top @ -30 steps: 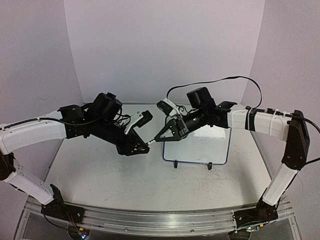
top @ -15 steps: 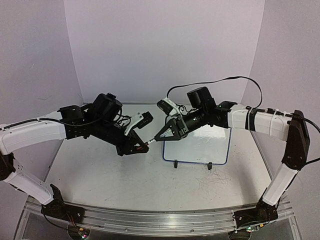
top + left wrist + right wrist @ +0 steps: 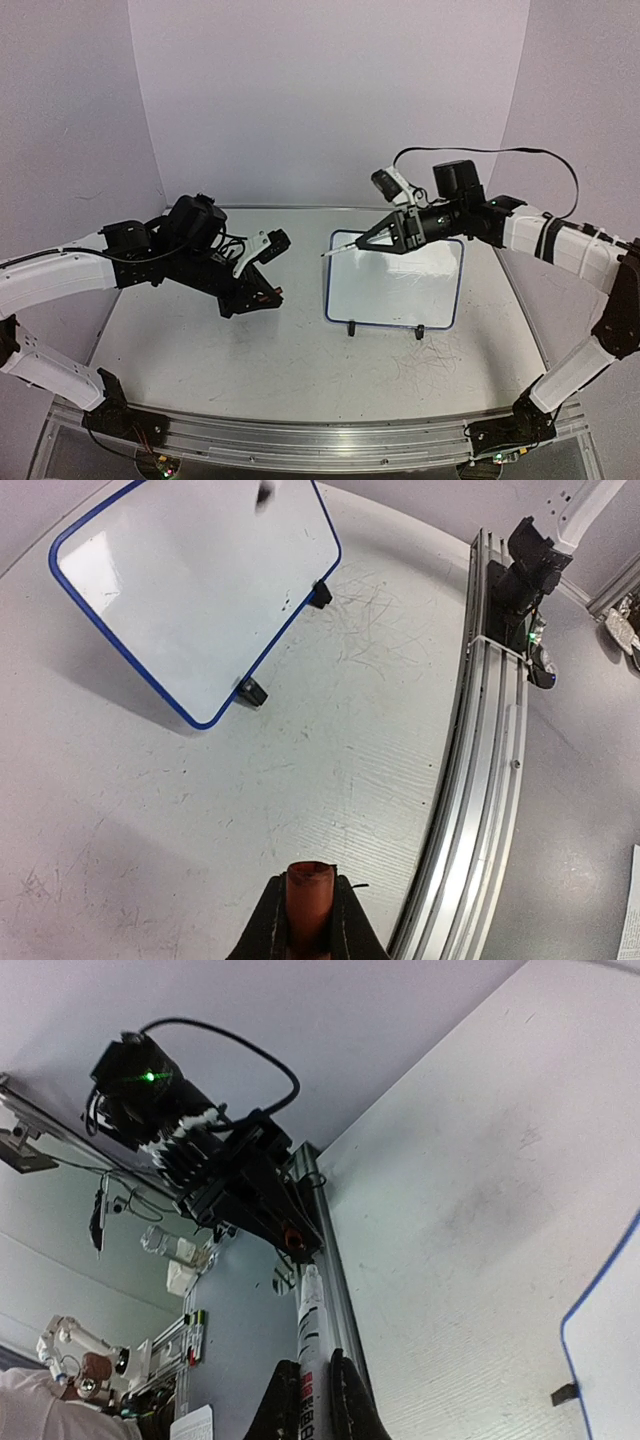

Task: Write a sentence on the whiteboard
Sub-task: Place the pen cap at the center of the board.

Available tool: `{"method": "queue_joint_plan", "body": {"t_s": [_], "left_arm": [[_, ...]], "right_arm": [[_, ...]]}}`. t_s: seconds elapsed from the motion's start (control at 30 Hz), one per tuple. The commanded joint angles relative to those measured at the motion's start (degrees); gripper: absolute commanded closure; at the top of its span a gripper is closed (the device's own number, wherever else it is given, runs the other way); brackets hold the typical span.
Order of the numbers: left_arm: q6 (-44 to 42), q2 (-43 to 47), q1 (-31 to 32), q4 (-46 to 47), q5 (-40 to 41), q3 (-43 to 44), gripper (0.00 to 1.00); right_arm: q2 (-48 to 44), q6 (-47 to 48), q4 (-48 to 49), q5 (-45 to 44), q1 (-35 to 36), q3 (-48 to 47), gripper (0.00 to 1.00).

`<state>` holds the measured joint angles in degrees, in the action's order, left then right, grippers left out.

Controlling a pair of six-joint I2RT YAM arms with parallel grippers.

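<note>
The whiteboard point(image 3: 400, 285), blue-framed on two black clip feet, stands right of centre; its face looks blank and no sentence shows. It also shows in the left wrist view point(image 3: 180, 590) and as a frame edge in the right wrist view point(image 3: 603, 1290). My right gripper point(image 3: 378, 240) is shut on a white marker point(image 3: 340, 249) whose tip sits by the board's upper left edge; I cannot tell if it touches. The right wrist view shows the gripper point(image 3: 312, 1362) shut on the marker point(image 3: 308, 1305). My left gripper point(image 3: 268, 293), point(image 3: 309, 884) is shut on a red marker cap point(image 3: 310, 905), left of the board.
An aluminium rail point(image 3: 320, 440) runs along the table's near edge and shows in the left wrist view point(image 3: 480, 780). The white tabletop point(image 3: 250, 370) is scuffed with grey scribbles. The left arm point(image 3: 200, 1160) hangs in the right wrist view. Purple walls point(image 3: 320, 90) enclose the back and sides.
</note>
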<state>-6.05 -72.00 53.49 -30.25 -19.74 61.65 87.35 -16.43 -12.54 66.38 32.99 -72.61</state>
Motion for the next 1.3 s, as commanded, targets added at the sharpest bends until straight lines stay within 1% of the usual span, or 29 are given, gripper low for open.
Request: {"method": "queue_joint_plan", "body": {"t_s": [0.0,0.07,0.17,0.2,0.23,0.3,0.37,0.47,0.6,0.7,0.87,1.03,1.1,1.17,1.23,1.27], "left_arm": [[0.53,1.58,-1.82,0.76,3.13,-0.91,1.0],[2.98,0.8,-2.72,2.82,6.28,-1.76,1.0],[12.17,-2.94,-3.7,6.19,17.31,-3.33,1.0],[14.69,-4.47,-3.99,6.67,22.65,-3.52,1.0],[17.54,-6.36,-4.69,7.21,25.25,-3.63,1.0],[23.35,-10.69,-5.96,7.99,28.61,-3.2,1.0],[28.2,-15.71,-6.64,8.93,30.15,-2.41,1.0],[33.68,-20.08,-6.82,11.07,33.59,-2.01,1.0],[39.73,-24.98,-7.21,12.24,41.05,-1.5,1.0],[42.01,-28.89,-7.24,12.34,44.21,-0.11,1.0],[45.13,-33.42,-7.35,12.64,45.94,1.1,1.0],[45.89,-36.02,-7.35,12.97,45.83,0.67,1.0],[46.63,-35.83,-7.35,12.96,45.91,-0.09,0.97],[47.32,-34.95,-7.36,12.99,46.14,-0.84,0.89],[47.23,-34.03,-7.37,12.94,46.02,-1.35,0.86],[46.97,-33.61,-7.39,12.9,45.73,-1.44,0.83]], "right_arm": [[-6.57,1.86,0.2,-4.72,-3.28,0.91,1.0],[-8.47,2.71,-2.55,-14.02,-4.39,-0.06,1.0],[-11.34,4.1,-6.99,-32.81,-4.7,-2.14,1.0],[-12.72,4.53,-7.76,-39.39,-4.76,-2.52,1.0],[-14.21,4.99,-8.03,-43.48,-4.81,-2.57,1.0],[-17.9,5.05,-7.92,-52.07,-4.78,-1.99,1.0],[-21.9,3.62,-7.23,-61.23,-4.77,-1.07,1.0],[-27.89,2.67,-5.15,-71.49,-4.77,0.72,1.0],[-32.56,3.77,-4.6,-74.41,-4.77,2.34,1.0],[-34.76,4.07,-4.52,-73.29,-4.78,3.85,1.0],[-34.66,5.59,-5.27,-67.13,-4.78,2.97,1.0],[-35.64,5.81,-5.22,-66.85,-4.77,2.75,1.0],[-35.62,6.04,-5.22,-66.88,-4.77,2.65,1.0],[-35.48,6.22,-5.22,-66.84,-4.78,2.56,1.0],[-35.35,6.23,-5.22,-66.83,-4.78,2.66,1.0],[-35.27,6.23,-5.22,-66.86,-4.77,2.75,1.0]]}}
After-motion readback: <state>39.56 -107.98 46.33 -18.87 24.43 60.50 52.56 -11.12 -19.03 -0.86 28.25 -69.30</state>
